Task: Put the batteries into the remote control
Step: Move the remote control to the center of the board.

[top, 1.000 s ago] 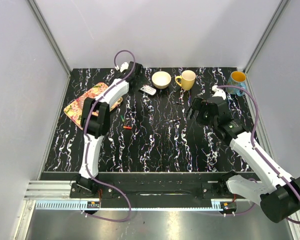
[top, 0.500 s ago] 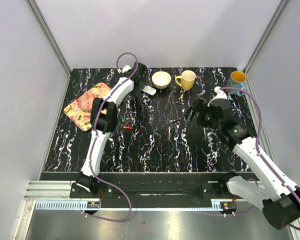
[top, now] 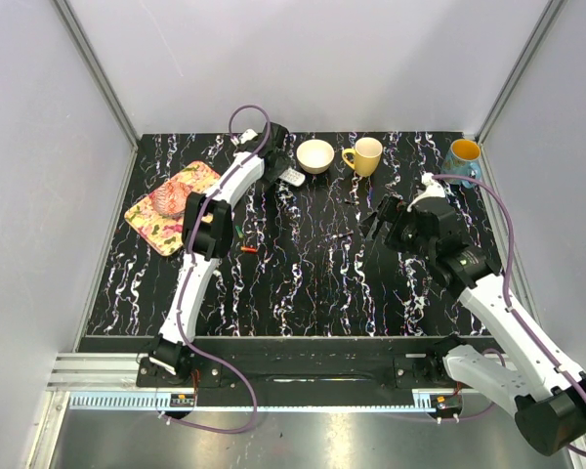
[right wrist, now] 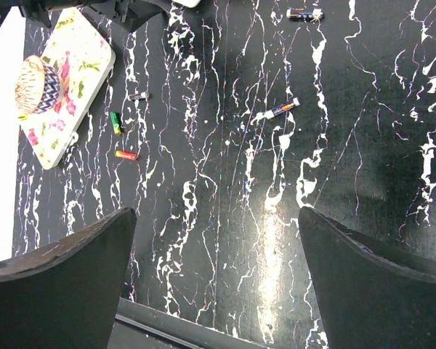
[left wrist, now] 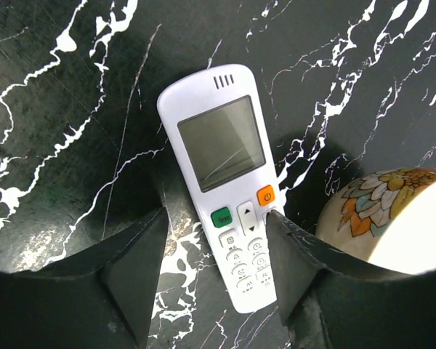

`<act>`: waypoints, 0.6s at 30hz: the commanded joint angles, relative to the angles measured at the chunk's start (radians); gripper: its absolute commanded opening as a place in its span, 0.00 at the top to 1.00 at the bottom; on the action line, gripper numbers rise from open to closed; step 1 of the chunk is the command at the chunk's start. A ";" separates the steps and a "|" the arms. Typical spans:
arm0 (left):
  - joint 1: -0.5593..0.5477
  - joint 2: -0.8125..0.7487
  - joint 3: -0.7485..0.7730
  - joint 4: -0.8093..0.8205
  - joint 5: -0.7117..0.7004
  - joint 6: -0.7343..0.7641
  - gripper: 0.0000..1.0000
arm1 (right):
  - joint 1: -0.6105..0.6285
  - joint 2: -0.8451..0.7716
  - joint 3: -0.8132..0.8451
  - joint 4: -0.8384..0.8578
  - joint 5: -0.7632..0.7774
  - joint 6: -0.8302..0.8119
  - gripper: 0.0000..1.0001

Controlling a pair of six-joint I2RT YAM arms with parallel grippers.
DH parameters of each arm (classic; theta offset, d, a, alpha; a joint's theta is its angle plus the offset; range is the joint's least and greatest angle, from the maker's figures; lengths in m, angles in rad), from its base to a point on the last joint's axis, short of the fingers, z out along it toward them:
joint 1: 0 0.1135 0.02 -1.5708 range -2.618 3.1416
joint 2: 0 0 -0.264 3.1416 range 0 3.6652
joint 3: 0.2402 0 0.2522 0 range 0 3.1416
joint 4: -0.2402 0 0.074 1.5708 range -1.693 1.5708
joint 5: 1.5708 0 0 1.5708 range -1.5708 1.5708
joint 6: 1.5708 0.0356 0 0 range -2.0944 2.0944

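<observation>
The white remote control (left wrist: pixel 221 182) lies face up on the black marbled table, screen and buttons showing, next to the cream bowl (left wrist: pixel 381 211). My left gripper (left wrist: pixel 216 218) is open and straddles its lower half; the right finger's tip is at the remote's edge by the orange button. In the top view the remote (top: pixel 290 177) sits just left of the bowl (top: pixel 315 155), with the left gripper (top: pixel 278 164) over it. My right gripper (right wrist: pixel 216 218) is open and empty, held above the table at mid right (top: pixel 376 217). Loose batteries (right wrist: pixel 284 107) (right wrist: pixel 304 13) (right wrist: pixel 139 95) lie on the table.
A green piece (right wrist: pixel 115 122) and a red-orange piece (right wrist: pixel 126 155) lie near the floral tray (top: pixel 166 205), which carries a patterned cup (right wrist: pixel 35 81). A yellow mug (top: pixel 364 155) and a blue mug (top: pixel 462 154) stand at the back. Grey walls enclose the table.
My left arm has moved down, bringing its gripper closer to the remote. My right arm has shifted slightly right and toward me.
</observation>
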 commanded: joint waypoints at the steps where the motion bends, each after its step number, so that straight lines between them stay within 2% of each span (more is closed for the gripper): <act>1: 0.003 0.009 0.038 -0.013 0.020 0.009 0.42 | 0.006 -0.027 0.019 0.015 -0.010 0.001 0.00; 4: 0.004 0.006 0.030 -0.032 0.016 0.023 0.51 | 0.006 -0.038 0.018 0.018 -0.010 0.003 0.00; 9: 0.018 -0.023 -0.037 -0.036 0.015 0.045 0.60 | 0.006 -0.044 0.011 0.020 -0.010 0.009 0.00; 14: 0.033 -0.095 -0.126 -0.024 0.019 0.092 0.63 | 0.006 -0.047 -0.004 0.030 -0.009 0.017 0.00; 18: 0.064 -0.187 -0.313 0.032 0.062 0.137 0.61 | 0.006 -0.041 -0.022 0.047 -0.038 0.026 0.00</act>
